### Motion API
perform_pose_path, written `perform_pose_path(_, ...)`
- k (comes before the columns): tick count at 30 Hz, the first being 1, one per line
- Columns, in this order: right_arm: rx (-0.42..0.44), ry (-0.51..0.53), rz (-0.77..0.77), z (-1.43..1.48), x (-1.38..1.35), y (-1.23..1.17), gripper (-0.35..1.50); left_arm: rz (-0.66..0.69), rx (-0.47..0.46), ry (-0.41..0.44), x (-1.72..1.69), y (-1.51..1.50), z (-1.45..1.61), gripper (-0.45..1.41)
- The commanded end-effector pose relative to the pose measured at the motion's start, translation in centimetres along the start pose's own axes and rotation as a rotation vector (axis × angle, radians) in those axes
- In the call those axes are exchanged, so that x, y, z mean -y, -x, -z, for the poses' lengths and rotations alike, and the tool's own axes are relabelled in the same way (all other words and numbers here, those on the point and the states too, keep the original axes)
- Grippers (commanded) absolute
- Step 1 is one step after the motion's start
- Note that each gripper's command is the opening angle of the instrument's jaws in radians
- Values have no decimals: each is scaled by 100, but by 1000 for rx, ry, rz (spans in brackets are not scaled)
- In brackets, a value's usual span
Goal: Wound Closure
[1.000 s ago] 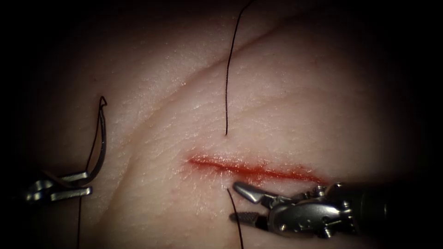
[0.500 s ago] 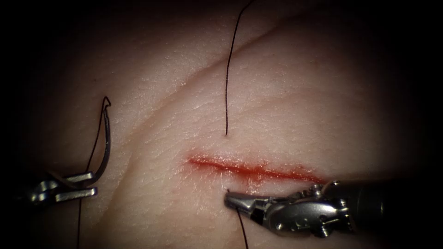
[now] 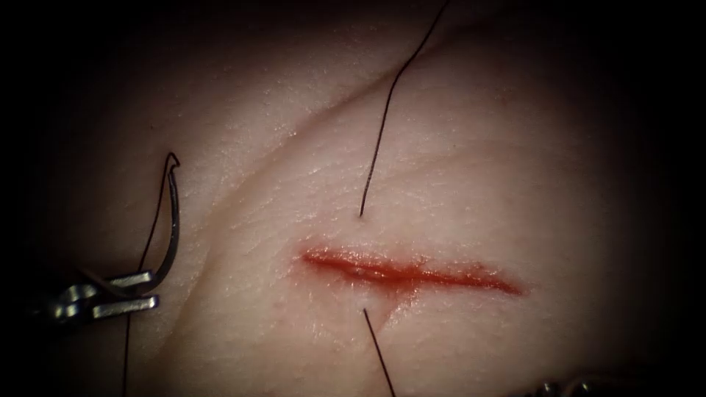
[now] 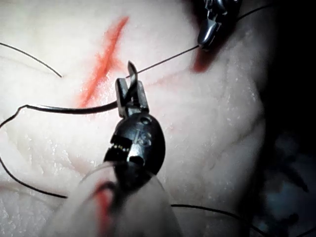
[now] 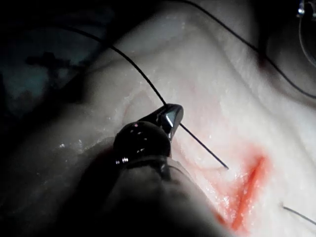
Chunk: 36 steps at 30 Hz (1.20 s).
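Note:
The cut (image 3: pixel 412 273) runs across the tissue (image 3: pixel 478 184), wet with red fluid. My left tool (image 3: pixel 132 292) sits far left of the cut, shut on the curved needle (image 3: pixel 175 220) near its pointed end. The needle is out of the tissue, arching up to its tail, where the thread joins. Dark thread (image 3: pixel 379 140) goes into the tissue just above the cut and comes out just below it. In the right wrist view my right tool (image 5: pixel 172 117) is shut on this thread (image 5: pixel 202 145) a short way from the tissue. The left wrist view has the left tool (image 4: pixel 129 96) on the needle (image 4: pixel 74 109).
A bit of the right tool's metal (image 3: pixel 562 387) sits at the endoscope view's bottom edge, right of centre. A slack strand of thread (image 3: pixel 126 345) hangs down past the left tool. A crease (image 3: pixel 309 121) crosses the tissue above the cut.
The right tool closed on the thread just below the cut, then drew back to the lower right with it. The upper strand now leans right. The left tool and needle barely moved.

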Motion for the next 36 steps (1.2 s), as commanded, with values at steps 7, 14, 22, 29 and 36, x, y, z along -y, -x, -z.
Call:
perform_pose_path(7, -34, -99, 59, 2, 56, -79, -35, 1, 1, 2, -6, 6, -4, -45)
perform_pose_path(14, -41, -170, 97, 0, 79, -116, -35, 2, 1, 0, -7, 5, -7, -45)
perform_pose_path(22, 58, -38, -49, -14, -9, -22, 143, 2, 1, 0, -7, 5, -5, -45)
perform_pose_path(29, 125, 29, -52, -44, -41, 107, 146, 1, 0, 3, -6, 6, -2, -45)
perform_pose_path(36, 110, 46, -61, -54, -49, 130, 141, -1, 0, 3, -7, 8, -2, -45)
